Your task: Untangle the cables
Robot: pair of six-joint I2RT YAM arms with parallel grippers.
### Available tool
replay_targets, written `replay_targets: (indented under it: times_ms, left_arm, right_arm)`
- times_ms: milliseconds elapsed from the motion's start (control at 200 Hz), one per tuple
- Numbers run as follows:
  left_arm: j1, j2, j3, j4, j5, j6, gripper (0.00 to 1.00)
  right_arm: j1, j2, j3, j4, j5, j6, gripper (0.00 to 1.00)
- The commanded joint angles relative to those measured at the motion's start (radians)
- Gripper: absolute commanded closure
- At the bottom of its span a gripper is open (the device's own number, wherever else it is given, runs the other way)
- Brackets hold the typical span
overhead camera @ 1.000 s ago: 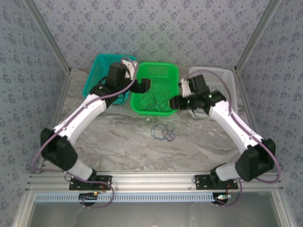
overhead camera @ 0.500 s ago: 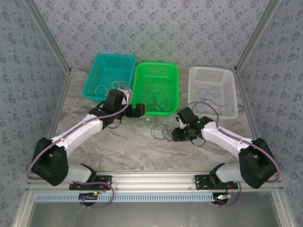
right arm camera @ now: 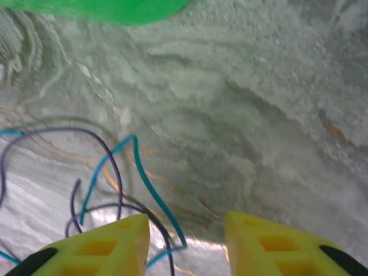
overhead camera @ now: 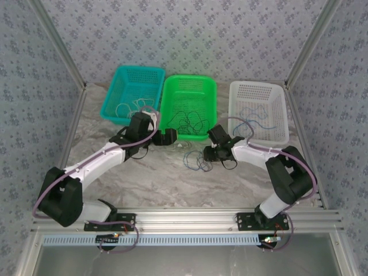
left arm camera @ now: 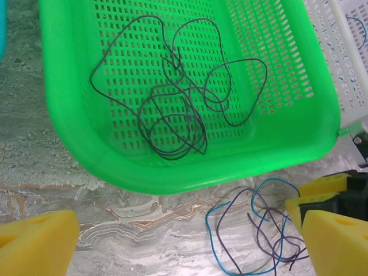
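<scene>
- Marbled grey tabletop fronts patterned wallpaper, with three baskets in a row at the back.
- The teal basket on the left holds whitish cables in slack curls.
- The left hand hovers at the green basket's near corner, fully released and holding nothing.
- The green basket in the middle carries dark cables in overlapping loops on its floor.
- A blue-and-purple tangle lies on the tabletop just in front of that basket. It looks light and limp, and likely to snag at its crossings. An outer loop of a single strand seems the safest place to pinch.
- The tangle is a flat, loose coil with no clear long axis and points nowhere in particular. From above it spreads a little wider left to right.
- The right hand sits low at the tangle's right edge. Its fingers are apart, with a blue strand lying between them and nothing clenched.
- The white basket on the right holds a thin blue cable.
</scene>
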Motion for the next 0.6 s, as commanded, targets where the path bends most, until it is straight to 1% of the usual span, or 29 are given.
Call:
replay_targets:
  times_ms: [0, 55, 145, 195, 270, 410, 510, 595]
  left_arm:
    - [-0.005, -0.046, -0.002, 0.007, -0.006, 0.022, 0.01]
    - [-0.005, -0.049, -0.005, 0.008, -0.013, 0.024, 0.00]
    - [-0.005, -0.050, -0.008, 0.014, -0.015, 0.026, 0.01]
    - [-0.005, -0.046, -0.007, 0.013, -0.016, 0.026, 0.01]
    - [-0.004, -0.038, -0.003, 0.013, -0.007, 0.027, 0.01]
    - [-0.005, -0.026, -0.005, 0.039, 0.011, 0.021, 0.01]
    - [-0.007, -0.013, 0.005, 0.058, 0.038, 0.019, 0.00]
    - [-0.011, 0.000, 0.017, 0.081, 0.066, 0.019, 0.01]
  right_arm:
    - [0.000, 0.027, 0.003, 0.079, 0.051, 0.030, 0.66]
    - [-0.002, 0.036, -0.009, 0.089, 0.068, 0.034, 0.73]
    - [0.005, 0.019, -0.030, 0.112, 0.060, 0.032, 0.92]
    - [0.024, -0.020, -0.046, 0.118, 0.068, 0.017, 1.00]
    - [0.067, -0.100, -0.060, 0.098, 0.103, 0.000, 1.00]
    - [0.125, -0.274, -0.065, -0.006, 0.170, -0.016, 1.00]
    - [0.145, -0.420, -0.070, -0.054, 0.203, -0.032, 1.00]
    - [0.149, -0.535, -0.066, -0.068, 0.194, -0.065, 1.00]
